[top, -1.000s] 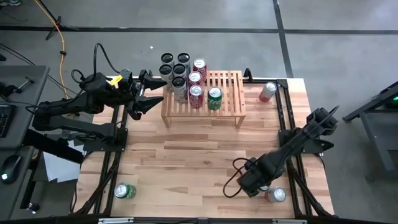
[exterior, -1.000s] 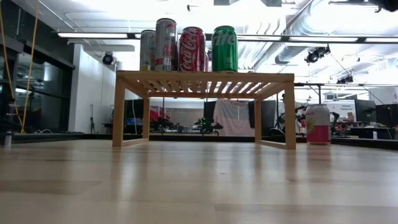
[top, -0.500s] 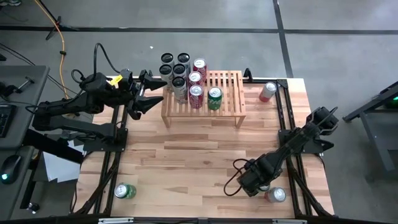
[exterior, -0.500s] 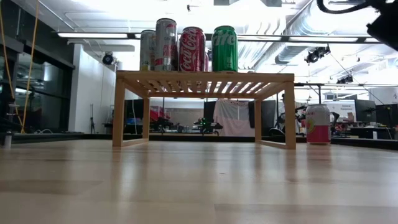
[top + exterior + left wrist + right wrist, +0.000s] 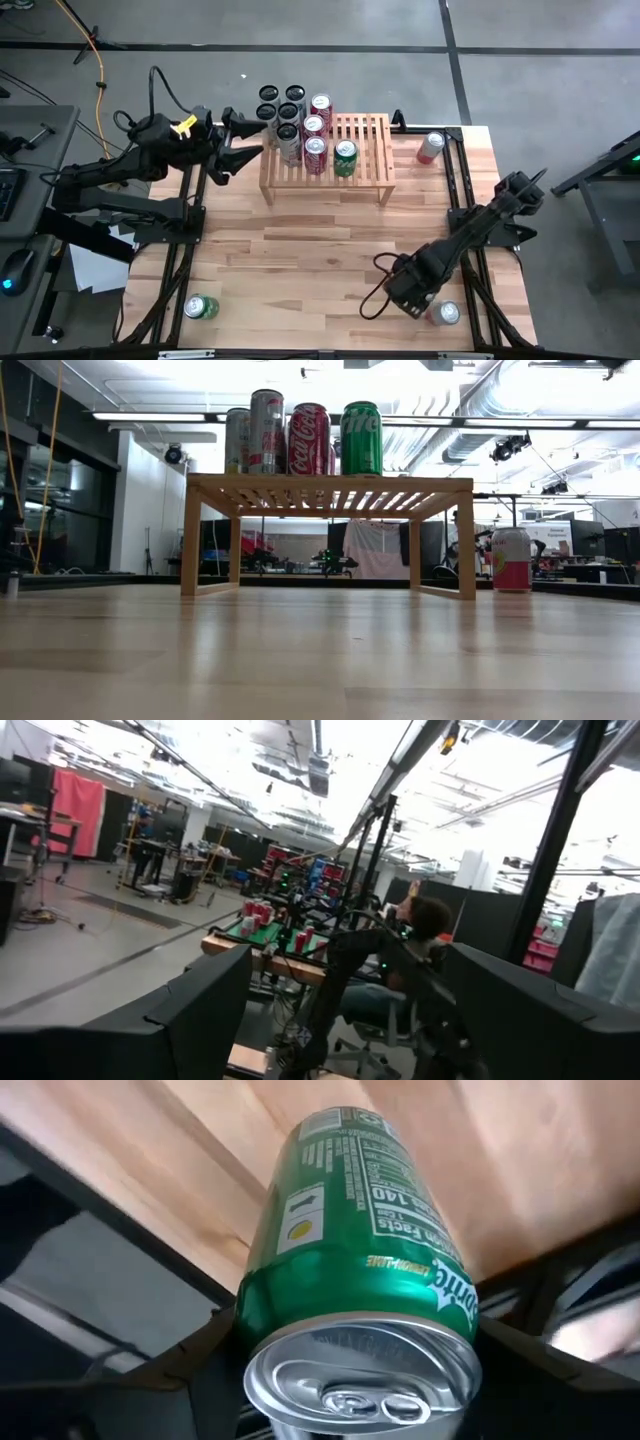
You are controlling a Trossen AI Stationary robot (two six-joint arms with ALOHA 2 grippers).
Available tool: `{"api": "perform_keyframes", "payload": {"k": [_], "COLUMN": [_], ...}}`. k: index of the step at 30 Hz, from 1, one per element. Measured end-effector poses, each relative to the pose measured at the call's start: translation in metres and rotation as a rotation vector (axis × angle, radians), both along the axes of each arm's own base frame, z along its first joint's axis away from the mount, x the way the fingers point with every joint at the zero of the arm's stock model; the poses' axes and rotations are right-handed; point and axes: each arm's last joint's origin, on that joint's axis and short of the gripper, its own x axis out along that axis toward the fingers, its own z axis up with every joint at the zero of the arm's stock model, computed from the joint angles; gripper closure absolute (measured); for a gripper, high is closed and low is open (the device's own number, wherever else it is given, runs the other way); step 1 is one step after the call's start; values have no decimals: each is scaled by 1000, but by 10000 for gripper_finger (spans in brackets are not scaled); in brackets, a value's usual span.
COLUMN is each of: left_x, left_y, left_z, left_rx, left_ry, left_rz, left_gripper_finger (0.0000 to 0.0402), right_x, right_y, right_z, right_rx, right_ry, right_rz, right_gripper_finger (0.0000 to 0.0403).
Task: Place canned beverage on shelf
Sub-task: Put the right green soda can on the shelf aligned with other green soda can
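Gleaming green aluminum can (image 5: 355,1270) between dark claw fingers (image 5: 190,1370).

The high view looked straight down on the table (image 5: 300,260); the low view faced level across it, sharing the shelf (image 5: 365,150).

We read "Coca-Cola" script on the red can (image 5: 309,439) atop the shelf (image 5: 328,488), "Nutrition Facts" and "140" on the green can (image 5: 362,1270) between dark fingers.
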Motion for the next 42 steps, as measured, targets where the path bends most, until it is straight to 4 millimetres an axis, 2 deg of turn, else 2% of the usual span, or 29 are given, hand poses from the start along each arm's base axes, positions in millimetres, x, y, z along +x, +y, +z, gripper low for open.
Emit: {"api": "perform_keyframes", "payload": {"k": [3,7,13,18,23,26,30,33,38,42], "left_x": [0,1,2,2,2,2,1,1,1,1], "left_y": [2,3,3,3,3,3,4,4,5,4], "left_z": [0,-1,-1,-1,-1,-1,-1,-1,-1,-1], "left_rx": [3,7,15,16,15,15,9,7,3,0], "left_ry": [2,7,9,10,10,9,9,10,9,8], "left_rz": [14,19,21,22,21,21,44,48,62,61], "left_gripper_finger": [78,78,78,78,78,78,78,78,78,78], "right_x": [4,5,1,-8,-24,-32,-33,-28,-11,2], "right_y": [-11,-38,-92,-141,-185,-208,-234,-253,-283,-296], "right_z": [27,75,159,210,248,256,250,236,206,181], "right_rx": [-19,-102,-203,-413,-594,-661,-684,-621,-416,-316], "right_ry": [-88,-210,-600,-845,-997,-990,-918,-830,-747,-673], "right_rz": [73,71,-75,-192,-307,-347,-355,-333,-302,-270], "right_gripper_finger": [123,123,123,123,123,123,123,123,123,123]}}
